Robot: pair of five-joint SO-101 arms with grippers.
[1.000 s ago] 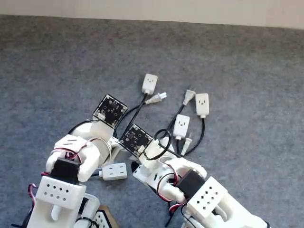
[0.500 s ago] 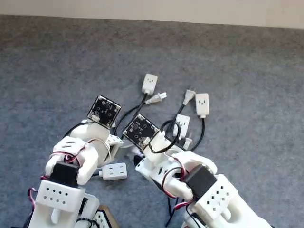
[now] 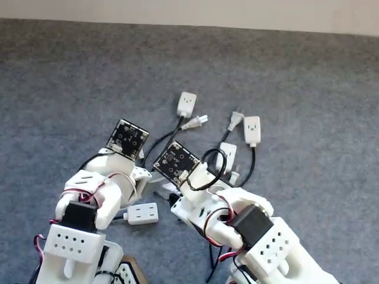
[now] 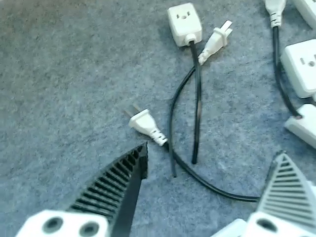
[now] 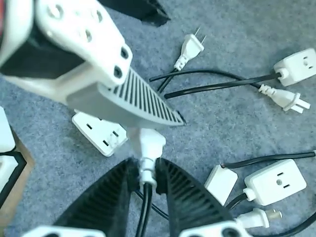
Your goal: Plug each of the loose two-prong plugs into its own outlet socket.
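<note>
Several white sockets with black cords lie on the grey carpet: one at the back, one to the right, one in the middle, one nearest the arms. Loose plugs lie among them. My left gripper hangs open above the carpet, with a loose plug just beyond its black finger. My right gripper is shut on a white plug, cord trailing back. Its prongs are hidden behind the left gripper's grey finger.
Black cords cross the carpet between the sockets and run under both grippers. A socket lies right beside the held plug. The two arms stand very close together. A brown cardboard corner sits by the left arm's base.
The left wrist has shifted slightly to the left. The right wrist has moved a little farther from the near edge. The sockets and loose plugs lie as before.
</note>
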